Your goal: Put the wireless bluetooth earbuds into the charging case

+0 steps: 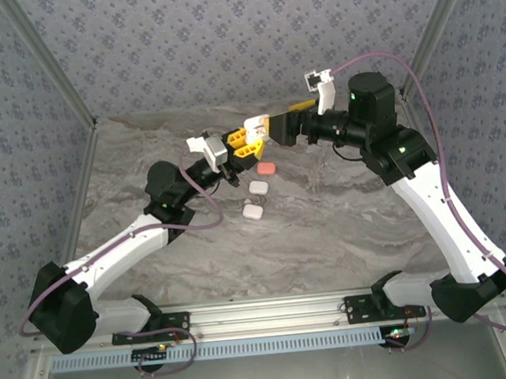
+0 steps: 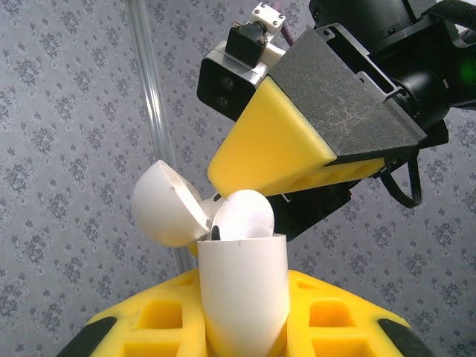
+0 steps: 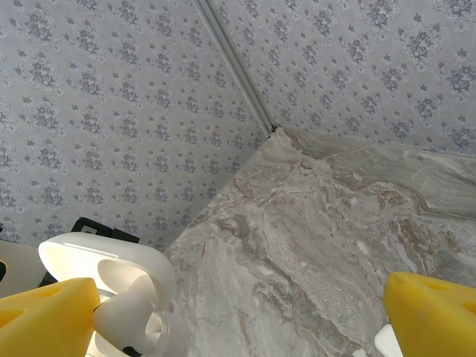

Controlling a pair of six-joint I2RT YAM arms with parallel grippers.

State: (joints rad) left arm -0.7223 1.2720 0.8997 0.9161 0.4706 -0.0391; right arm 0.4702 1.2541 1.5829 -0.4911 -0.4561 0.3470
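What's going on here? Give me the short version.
The left gripper holds a white charging case upright above the table, its lid flipped open. A white earbud sticks up out of the case, apparently not fully seated. The right gripper hangs open right beside it, holding nothing. A pink case and two white cases lie on the table below.

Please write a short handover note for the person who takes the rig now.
Left gripper: shut on the open white case, held above the table.
Right gripper: open, beside the case, holding nothing.
Done: one white earbud stands in the case, seemingly not fully down.
To do: seat it, close the lid. A pink case and two white cases lie on the table.
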